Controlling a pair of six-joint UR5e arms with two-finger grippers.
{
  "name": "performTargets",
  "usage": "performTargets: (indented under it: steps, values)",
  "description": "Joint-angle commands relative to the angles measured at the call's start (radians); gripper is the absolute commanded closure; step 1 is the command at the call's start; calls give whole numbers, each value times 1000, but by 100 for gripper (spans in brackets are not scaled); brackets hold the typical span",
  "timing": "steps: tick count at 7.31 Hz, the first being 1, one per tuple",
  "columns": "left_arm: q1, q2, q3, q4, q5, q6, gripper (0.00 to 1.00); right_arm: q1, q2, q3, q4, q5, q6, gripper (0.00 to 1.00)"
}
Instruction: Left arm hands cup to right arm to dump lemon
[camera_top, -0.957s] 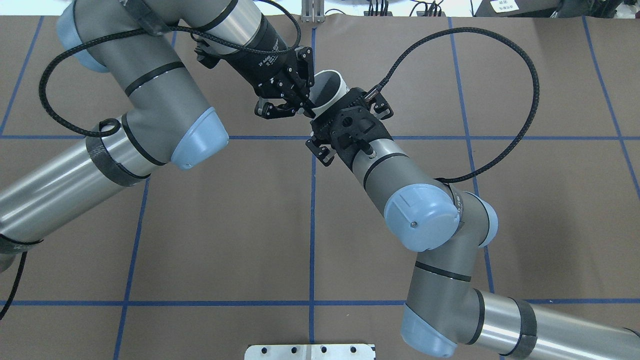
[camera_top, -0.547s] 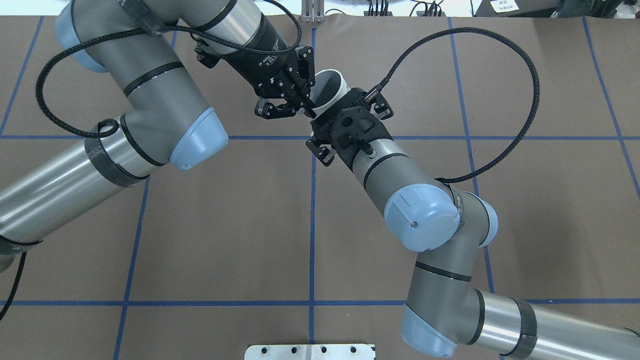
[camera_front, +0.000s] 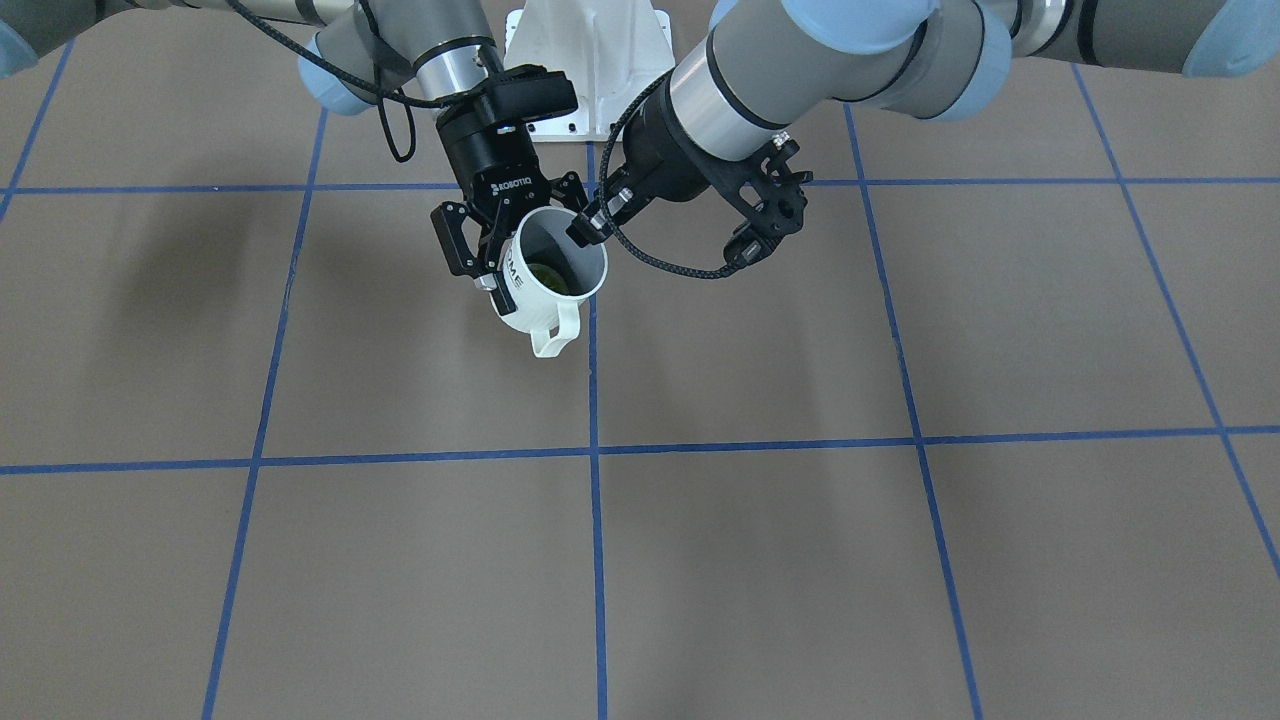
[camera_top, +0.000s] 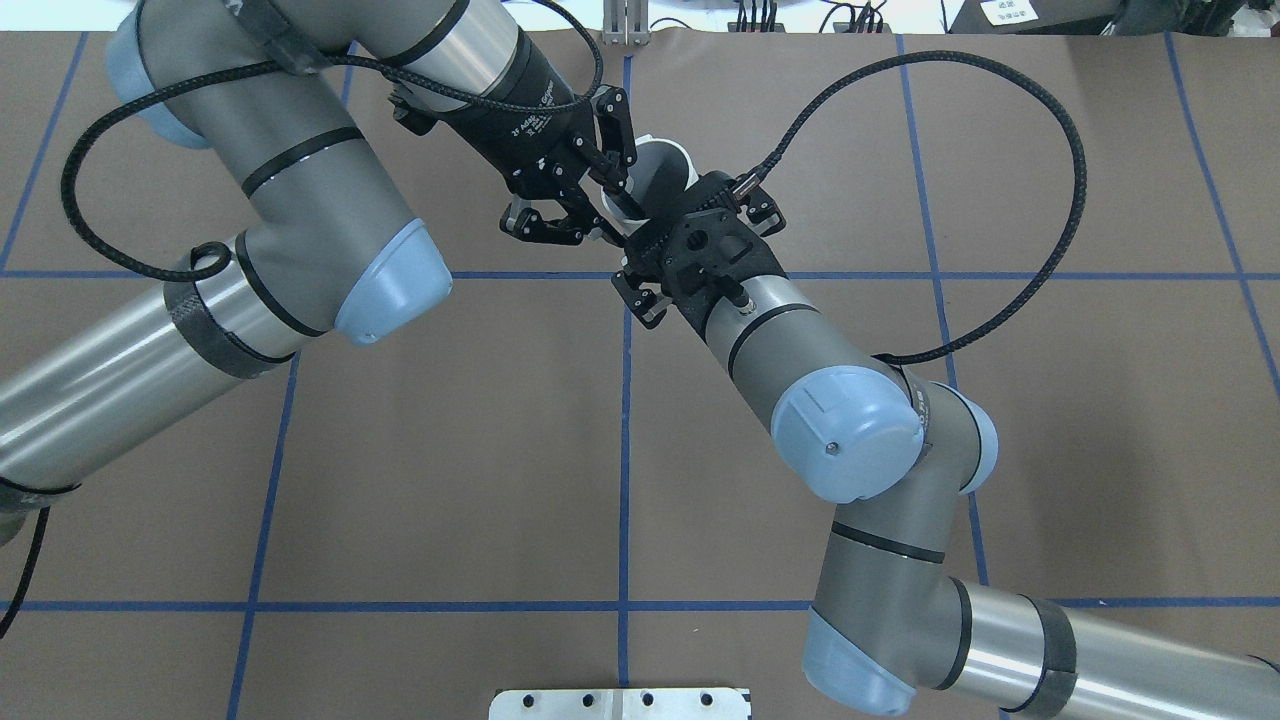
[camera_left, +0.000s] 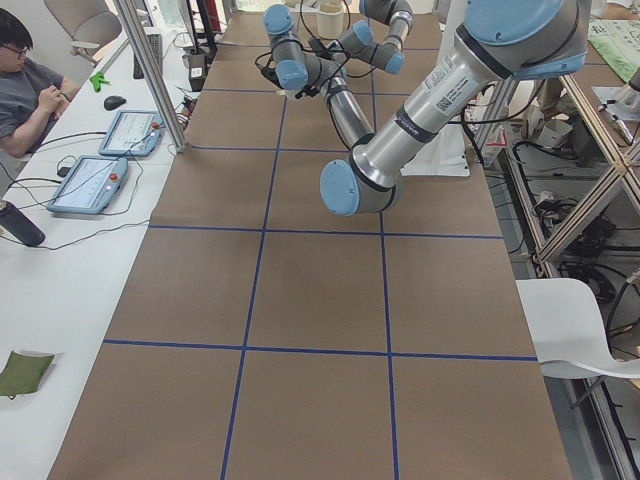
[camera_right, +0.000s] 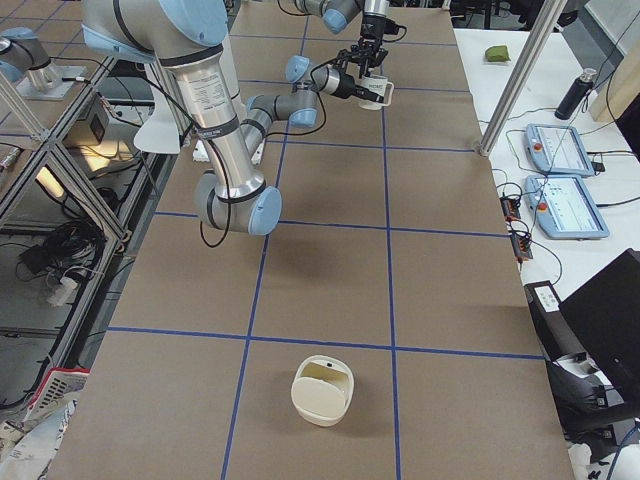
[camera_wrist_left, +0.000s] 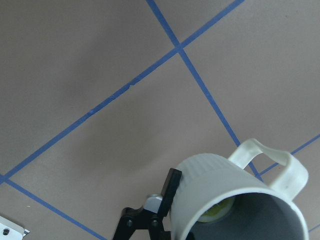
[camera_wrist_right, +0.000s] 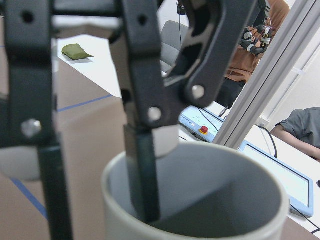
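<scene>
cup held off the table between both grippers, lemon inside

in the front view i see the cup (camera_front: 535, 295) in the upper centre of the frame, clear of the table (camera_front: 800, 500). it is tipped with its mouth toward the camera and its handle at the lower edge, and the lemon (camera_front: 548, 277) sits inside. the right gripper (camera_front: 497, 272) pinches the cup's wall, one finger inside the rim and one outside, which is plain in its wrist view. in the overhead view, at top centre, the left gripper (camera_top: 617, 212) has its fingers nearly closed just beside the rim. i cannot tell whether a fingertip touches the cup.
</scene>
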Motion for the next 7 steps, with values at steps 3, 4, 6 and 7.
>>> performTargets:
  steps: [3,4,6,7]
  values:
    - [-90,49,9,9,-47,201,0,19,-30,1,-4,33,92,87]
    - [-147,81,3,10,-48,309,0,69,-42,0,-7,151,150,91]
    - [-195,188,-2,12,-36,655,0,193,-90,0,-12,368,260,92]
    - [-216,259,-2,12,-29,853,0,233,-116,1,-12,386,281,91]
